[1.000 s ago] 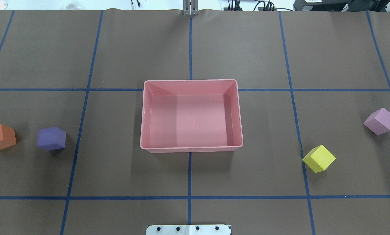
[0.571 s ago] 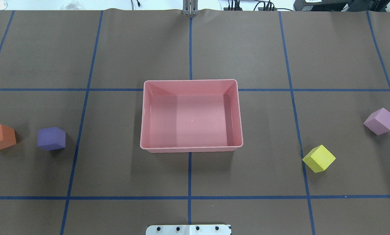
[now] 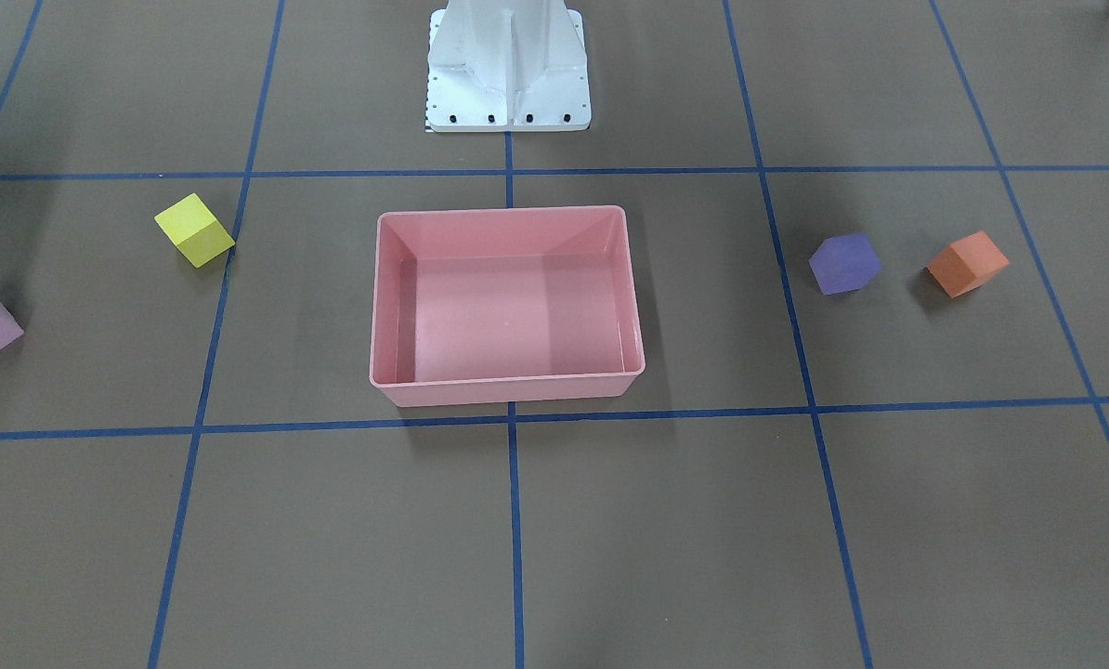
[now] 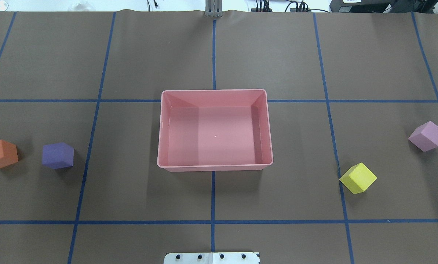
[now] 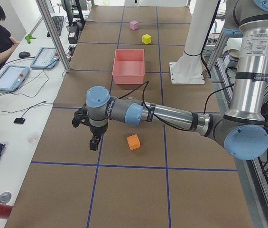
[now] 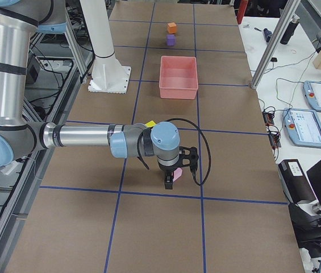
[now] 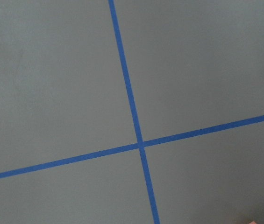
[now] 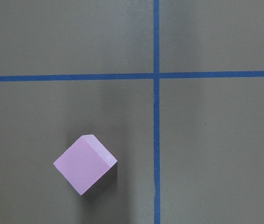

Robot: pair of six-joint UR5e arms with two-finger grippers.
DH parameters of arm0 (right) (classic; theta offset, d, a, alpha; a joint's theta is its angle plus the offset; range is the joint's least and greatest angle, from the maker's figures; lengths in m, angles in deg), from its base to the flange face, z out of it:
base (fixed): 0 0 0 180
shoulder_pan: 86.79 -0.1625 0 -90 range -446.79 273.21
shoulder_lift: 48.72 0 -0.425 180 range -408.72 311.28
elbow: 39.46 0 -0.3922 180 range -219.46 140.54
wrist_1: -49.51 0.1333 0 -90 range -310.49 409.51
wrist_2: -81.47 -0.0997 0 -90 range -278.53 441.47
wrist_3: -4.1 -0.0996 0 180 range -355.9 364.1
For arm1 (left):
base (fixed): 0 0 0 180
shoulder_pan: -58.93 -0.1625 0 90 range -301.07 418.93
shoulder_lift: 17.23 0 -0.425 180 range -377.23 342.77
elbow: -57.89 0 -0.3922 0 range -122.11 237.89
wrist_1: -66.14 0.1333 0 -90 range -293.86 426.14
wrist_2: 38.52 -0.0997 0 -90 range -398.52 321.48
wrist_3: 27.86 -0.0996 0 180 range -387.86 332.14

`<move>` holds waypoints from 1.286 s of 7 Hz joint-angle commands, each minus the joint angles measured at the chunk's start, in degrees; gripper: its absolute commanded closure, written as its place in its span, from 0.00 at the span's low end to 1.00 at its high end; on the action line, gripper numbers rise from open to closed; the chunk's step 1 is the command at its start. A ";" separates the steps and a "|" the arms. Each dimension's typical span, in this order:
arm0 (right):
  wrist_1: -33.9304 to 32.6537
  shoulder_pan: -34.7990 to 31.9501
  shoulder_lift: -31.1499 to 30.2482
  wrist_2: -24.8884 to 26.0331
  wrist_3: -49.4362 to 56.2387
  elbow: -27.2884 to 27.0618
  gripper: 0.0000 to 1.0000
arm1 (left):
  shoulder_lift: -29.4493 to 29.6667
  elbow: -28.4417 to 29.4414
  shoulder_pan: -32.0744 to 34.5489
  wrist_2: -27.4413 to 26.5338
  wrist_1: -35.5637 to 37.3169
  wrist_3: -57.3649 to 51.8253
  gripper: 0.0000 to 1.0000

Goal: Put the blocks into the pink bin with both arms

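well, all four blocks (image 4: 358,178) sit outside the pink bin (image 4: 214,168).

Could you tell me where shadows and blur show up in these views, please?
Overhead exterior: the floor of the pink bin is darker toward the view's left. Right wrist-mounted: the light pink cube is sharp, soft shadow beside it. Left wrist-mounted: even light.

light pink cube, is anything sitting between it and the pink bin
Nothing visible does. Only bare table lies between the light pink cube and the right wall of the pink bin. The yellow cube is on that side too, but it sits nearer the robot, off the straight line.
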 commanded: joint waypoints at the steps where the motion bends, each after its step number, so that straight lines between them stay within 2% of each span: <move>1: 0.00 0.00 0.09 -0.09 0.00 -0.15 0.00 | -0.79 -5.17 -9.32 3.58 -5.23 22.36 0.00; 3: 0.09 0.00 0.00 -0.09 0.00 -0.50 0.00 | -6.21 -11.93 -21.54 -3.77 -16.90 47.58 0.00; 4: 0.01 0.00 0.00 0.00 0.00 -0.42 0.00 | -8.08 -15.45 -27.95 -8.68 -19.66 57.97 0.00; 6: -0.08 0.00 -0.09 -0.09 0.00 -0.24 0.00 | -9.14 -17.42 -44.73 -27.02 -19.69 71.39 0.00; 9: -0.08 0.09 -0.09 0.00 0.00 0.11 0.00 | -10.82 -17.15 -48.14 -29.12 -20.39 71.53 0.00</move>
